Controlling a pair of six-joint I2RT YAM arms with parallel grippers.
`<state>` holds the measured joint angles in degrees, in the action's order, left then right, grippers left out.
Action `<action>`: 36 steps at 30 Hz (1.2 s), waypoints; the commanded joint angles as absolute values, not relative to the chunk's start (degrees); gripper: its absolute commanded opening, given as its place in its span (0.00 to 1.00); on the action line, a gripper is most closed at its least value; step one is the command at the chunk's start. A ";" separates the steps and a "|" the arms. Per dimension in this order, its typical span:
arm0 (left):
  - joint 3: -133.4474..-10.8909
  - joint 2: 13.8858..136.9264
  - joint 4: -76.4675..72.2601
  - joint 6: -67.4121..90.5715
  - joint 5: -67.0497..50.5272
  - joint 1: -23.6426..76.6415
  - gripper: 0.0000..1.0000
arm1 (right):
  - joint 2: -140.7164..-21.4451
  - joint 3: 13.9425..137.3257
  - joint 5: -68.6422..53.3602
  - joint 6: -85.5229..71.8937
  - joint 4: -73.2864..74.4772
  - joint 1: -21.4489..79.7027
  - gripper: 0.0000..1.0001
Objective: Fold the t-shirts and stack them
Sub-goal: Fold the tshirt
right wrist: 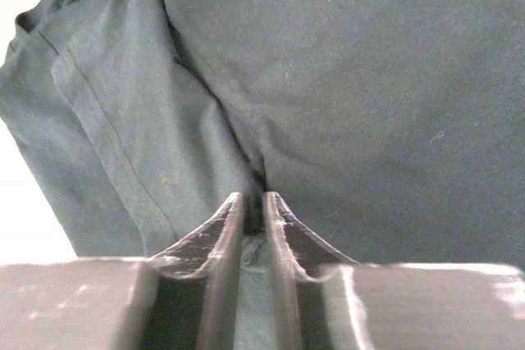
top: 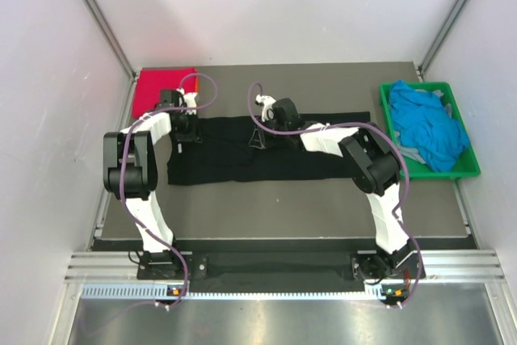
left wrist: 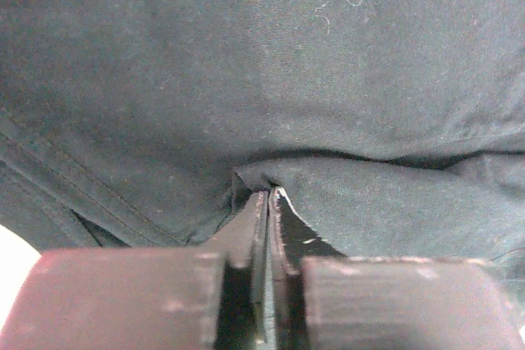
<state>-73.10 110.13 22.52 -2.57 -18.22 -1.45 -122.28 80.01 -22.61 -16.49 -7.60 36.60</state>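
Top external: black t-shirt [top: 242, 163] lay spread on worktop [top: 283, 208]; magenta-red t-shirt [top: 164, 90] at far-left corner; blue t-shirts [top: 428, 127] in green crate [top: 471, 169].
Left wrist: left end effector [left wrist: 269, 202] pinched a black t-shirt fold.
Right wrist: right end effector [right wrist: 253, 202] pinched the same shirt.

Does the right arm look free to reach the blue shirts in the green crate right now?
Probably not yet: the right end effector is shut on the black shirt. Nothing blocks the way to the blue shirts in the crate once it lets go.
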 commanded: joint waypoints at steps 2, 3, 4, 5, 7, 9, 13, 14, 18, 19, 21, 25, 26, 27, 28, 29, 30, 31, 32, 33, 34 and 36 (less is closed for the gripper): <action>-74.97 109.95 21.53 -4.22 -19.16 -1.23 0.00 | -122.43 80.60 -22.77 -16.35 -11.95 36.39 0.05; -74.97 110.04 21.45 -4.31 -19.07 -1.14 0.00 | -122.34 80.16 -22.50 -16.52 -12.13 36.39 0.02; -74.97 110.13 21.45 -4.31 -18.99 -1.14 0.00 | -122.26 79.98 -22.24 -16.61 -12.13 36.39 0.00; -75.14 110.21 21.36 -4.39 -18.98 -0.97 0.00 | -122.08 79.72 -21.71 -16.87 -12.56 36.39 0.00; -75.32 110.04 21.36 -4.48 -18.11 -0.97 0.00 | -121.56 78.58 -21.01 -17.40 -13.35 36.30 0.00; -75.15 109.43 20.48 -4.39 -17.06 -0.79 0.00 | -120.42 76.39 -19.34 -18.37 -15.55 36.04 0.00; -74.79 108.37 18.90 -4.22 -16.09 -0.62 0.00 | -119.44 73.92 -18.11 -20.74 -18.98 35.42 0.00; -74.79 108.37 18.98 -4.22 -16.08 -0.70 0.00 | -119.44 73.83 -18.02 -21.00 -19.25 35.42 0.00; -76.02 108.55 20.21 -4.31 -14.86 -0.44 0.00 | -119.62 73.30 -18.11 -21.88 -19.95 35.33 0.00; -75.94 108.37 20.30 -4.39 -14.51 -0.35 0.00 | -119.62 73.21 -18.02 -22.06 -20.21 35.42 0.00; -75.76 107.93 20.13 -4.48 -14.15 -0.35 0.00 | -119.71 72.95 -18.11 -22.41 -20.65 35.42 0.00; -76.11 107.84 21.09 -5.18 -14.85 -0.35 0.05 | -119.71 72.77 -18.72 -23.03 -21.18 35.33 0.00; -75.85 107.67 21.44 -5.27 -14.94 -0.35 0.11 | -119.62 72.77 -18.72 -23.03 -21.27 35.33 0.00; -75.94 107.40 21.71 -5.36 -15.20 -0.35 0.13 | -119.45 72.77 -18.72 -23.11 -21.36 35.33 0.00; -75.85 107.23 21.88 -5.80 -15.21 -0.35 0.13 | -119.44 72.77 -18.81 -23.12 -21.36 35.33 0.00; -75.94 107.05 22.15 -5.80 -15.12 -0.35 0.15 | -119.44 72.77 -18.90 -23.12 -21.36 35.33 0.00; -76.11 106.70 22.58 -5.97 -14.68 -0.44 0.16 | -119.36 72.77 -18.98 -23.12 -21.36 35.33 0.00; -76.03 106.35 22.67 -6.15 -14.33 -0.44 0.17 | -119.36 72.95 -18.98 -23.12 -21.36 35.33 0.00; -76.03 105.91 22.68 -6.24 -14.07 -0.35 0.18 | -119.27 72.95 -19.16 -23.12 -21.36 35.42 0.00; -76.03 105.73 22.68 -6.41 -13.89 -0.35 0.19 | -119.27 72.95 -19.16 -23.03 -21.36 35.33 0.00; -76.11 105.73 22.68 -6.59 -13.63 -0.26 0.20 | -119.27 72.86 -19.25 -23.20 -21.36 35.33 0.00; -76.55 106.17 23.11 -6.85 -13.71 -0.35 0.21 | -119.35 72.95 -19.25 -23.29 -21.53 35.33 0.00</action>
